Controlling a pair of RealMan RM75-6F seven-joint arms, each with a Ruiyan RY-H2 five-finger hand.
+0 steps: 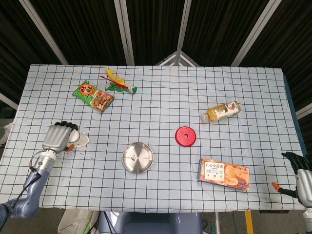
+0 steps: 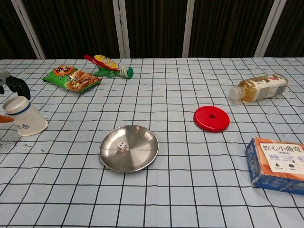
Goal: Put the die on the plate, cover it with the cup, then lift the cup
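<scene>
now left hand [image 1: 57, 138] curls fingers [image 2: 15, 85] over tilted cup [image 2: 24, 119]

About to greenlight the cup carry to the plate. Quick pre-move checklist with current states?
1. Die on plate: ok, lying left of centre.
2. Cup gripped by left robot hand: cannot tell; dark fingertips at its top, thumb at its side, and it is tilted.
3. Cup mouth down: ok, though tilted.
4. Path from cup to plate: ok, bare tablecloth between them.
5. Right robot hand out of the way: ok, at the far right table edge.
6. Red disc away from plate: ok.
</scene>
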